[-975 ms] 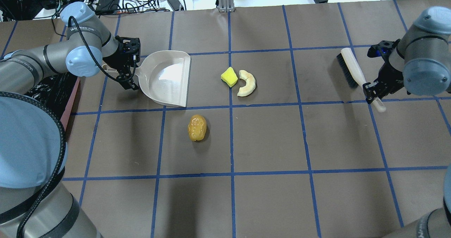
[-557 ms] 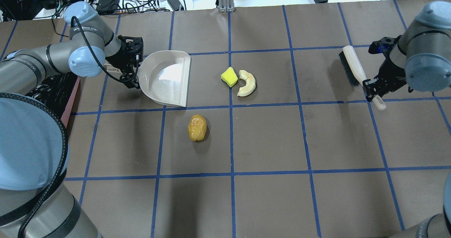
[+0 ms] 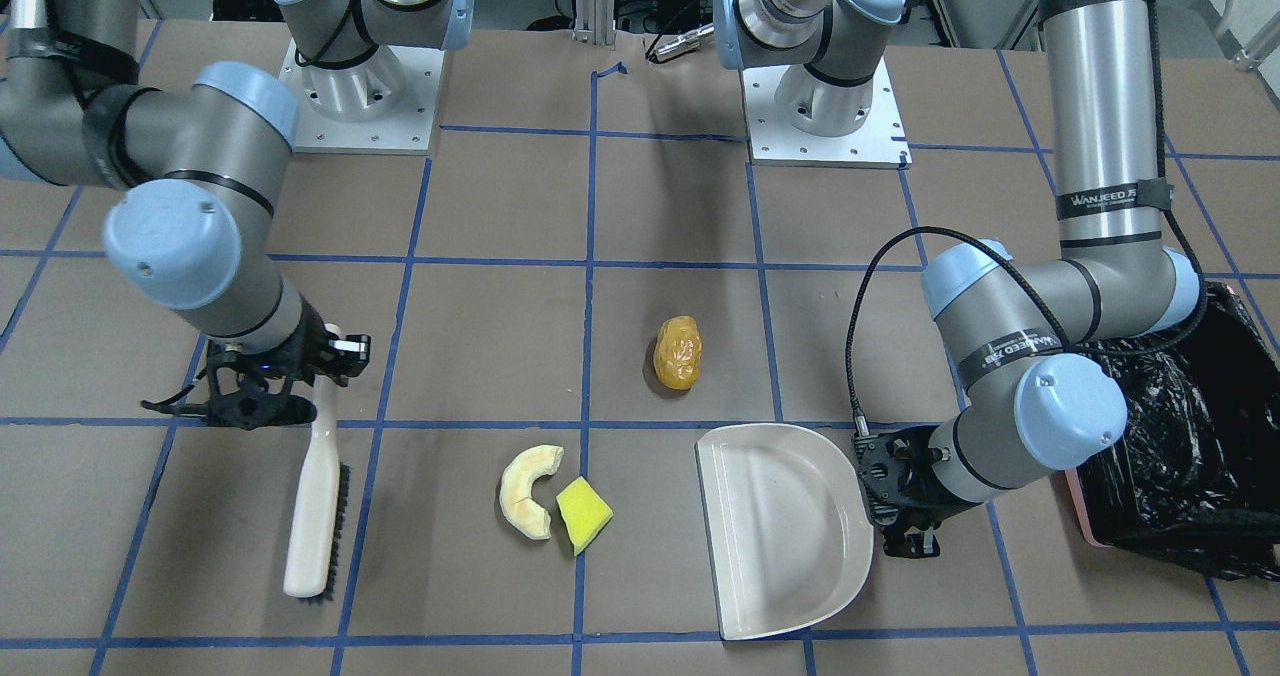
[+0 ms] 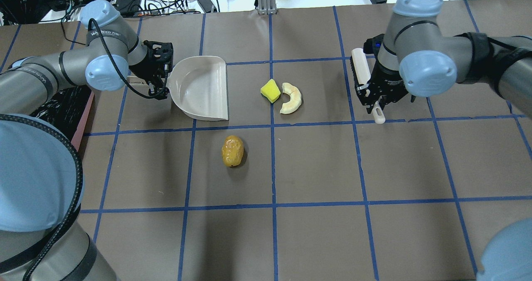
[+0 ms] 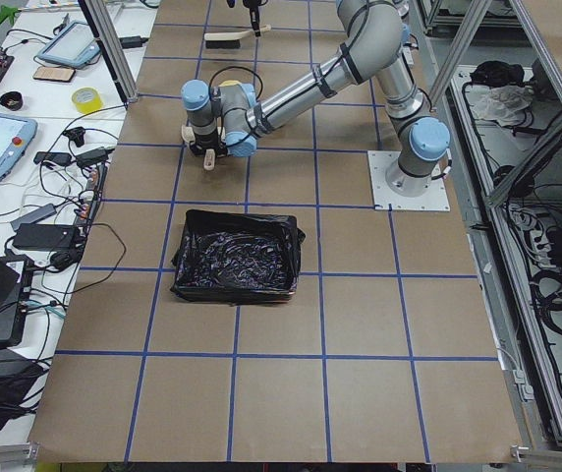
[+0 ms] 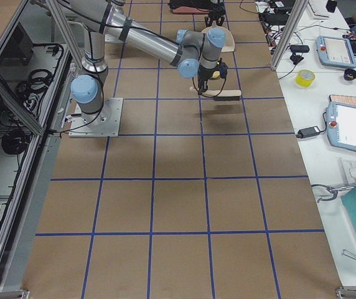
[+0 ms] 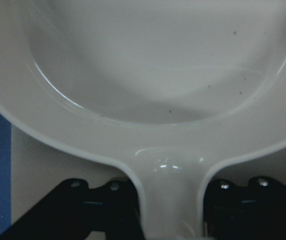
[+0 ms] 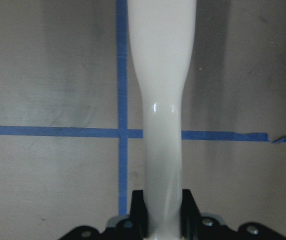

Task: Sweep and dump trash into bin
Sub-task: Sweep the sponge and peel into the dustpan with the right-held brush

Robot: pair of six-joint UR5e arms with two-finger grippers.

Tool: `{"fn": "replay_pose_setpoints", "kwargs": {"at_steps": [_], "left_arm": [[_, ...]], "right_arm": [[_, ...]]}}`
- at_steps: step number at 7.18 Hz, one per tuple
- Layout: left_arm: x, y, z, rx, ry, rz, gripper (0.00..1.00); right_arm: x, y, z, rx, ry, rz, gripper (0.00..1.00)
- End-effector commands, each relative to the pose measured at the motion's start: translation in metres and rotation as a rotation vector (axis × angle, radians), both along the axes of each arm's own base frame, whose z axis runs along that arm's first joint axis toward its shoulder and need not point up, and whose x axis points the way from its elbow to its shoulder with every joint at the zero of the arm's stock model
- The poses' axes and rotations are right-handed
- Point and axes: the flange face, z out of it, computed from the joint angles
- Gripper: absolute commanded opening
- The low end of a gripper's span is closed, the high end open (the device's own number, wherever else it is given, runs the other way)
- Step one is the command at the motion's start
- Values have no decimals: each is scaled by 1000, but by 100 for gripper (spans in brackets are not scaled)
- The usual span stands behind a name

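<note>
Right arm (image 4: 419,71) has swung in from the table's far right edge toward the middle. It carries the brush (image 4: 359,70), which now stands just right of the two yellow pieces with its bristles facing them and its long side roughly square to the sweep path. My read: approach done, sweep stroke is next.

Left arm (image 4: 99,65) has only nudged. The dustpan (image 4: 201,87) has shifted slightly toward the centre and squared up, with its open mouth facing the pieces and a gap still between.

The bin (image 3: 1160,476) is at the table (image 4: 316,160) edge on the robot's left, behind the dustpan, with its black liner open. Nothing looks swept or dumped yet.

All trash is loose on the table:
- Orange lump (image 4: 232,151): alone, nearer the robot, off the brush-to-pan line. It probably needs its own pass.
- Crescent slice (image 4: 291,99): between brush and pan, on the brush side.
- Yellow wedge (image 4: 270,90): touching or just beside the crescent, on the pan side.

Right gripper (image 8: 162,212): jaws clamped on the brush handle near its end, fingers tight on both sides.

Left gripper (image 7: 169,212): jaws clamped on the dustpan handle right at the neck.
</note>
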Motion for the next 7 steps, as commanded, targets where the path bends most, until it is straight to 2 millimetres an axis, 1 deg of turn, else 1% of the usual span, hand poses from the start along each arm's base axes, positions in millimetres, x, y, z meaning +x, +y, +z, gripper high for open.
{"fn": "replay_pose_setpoints", "kwargs": {"at_steps": [1,2,3,6,7], "left_arm": [[-17,2,-5,11,-5,-20,0],[-17,5,-8,20,-23,-24,0],[-18,10,-12,20,-23,-24,0],[-18,10,-10,12,-25,-24,0],[-18,10,-9,11,-26,-25,0]], "right_arm": [[78,2,-9,-4,12,-35,0],[105,5,-17,4,19,-60,0],[128,10,-23,9,11,-78,0],[180,1,-31,4,-21,-127,0],[204,-2,-35,-2,-40,-161,0]]}}
